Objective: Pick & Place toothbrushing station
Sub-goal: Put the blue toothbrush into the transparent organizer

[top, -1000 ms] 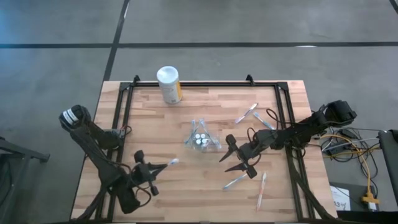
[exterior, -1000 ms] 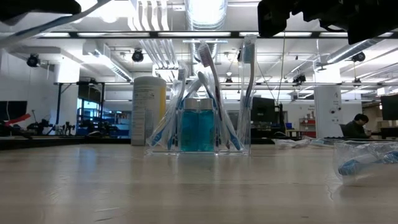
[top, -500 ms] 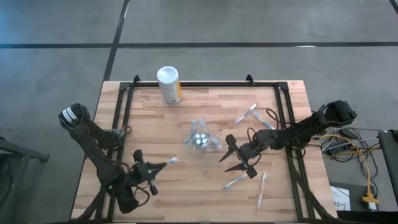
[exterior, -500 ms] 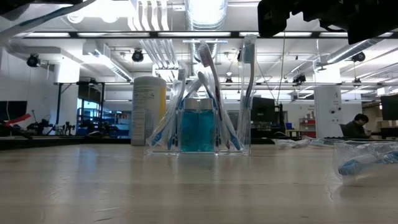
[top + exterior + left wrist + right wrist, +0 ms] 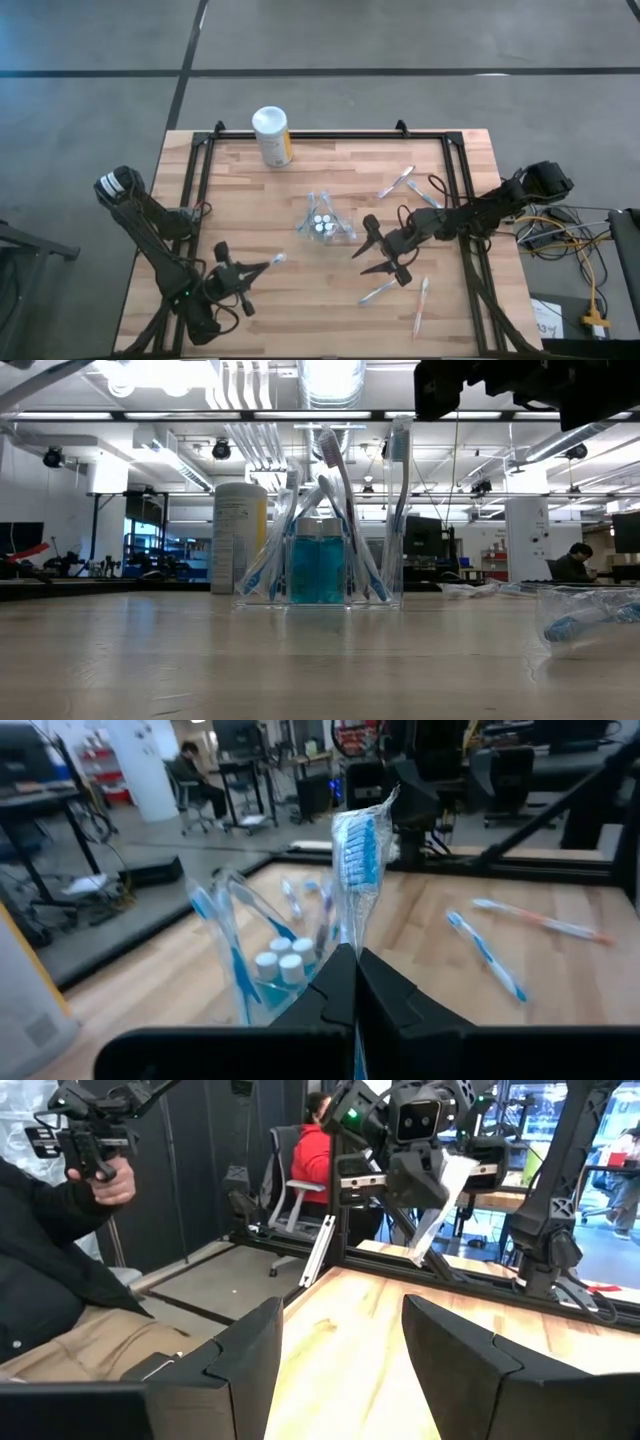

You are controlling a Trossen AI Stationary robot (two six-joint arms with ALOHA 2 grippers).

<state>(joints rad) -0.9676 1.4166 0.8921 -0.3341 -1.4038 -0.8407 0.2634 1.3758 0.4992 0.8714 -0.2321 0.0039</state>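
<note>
Your left gripper [image 5: 262,266], near the counter's [image 5: 330,280] front-left corner, pinches a wrapped toothbrush [image 5: 360,860]; your right gripper [image 5: 366,256] hangs mid-counter, jaws spread, empty.

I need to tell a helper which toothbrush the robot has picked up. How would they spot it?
Look at the near left part of the wooden table, where the left gripper is. The wrapped toothbrush is clamped in its shut fingers, head toward the clear cup. It alone is held; the other wrapped brushes lie flat at the right or stand in the clear cup.
</note>
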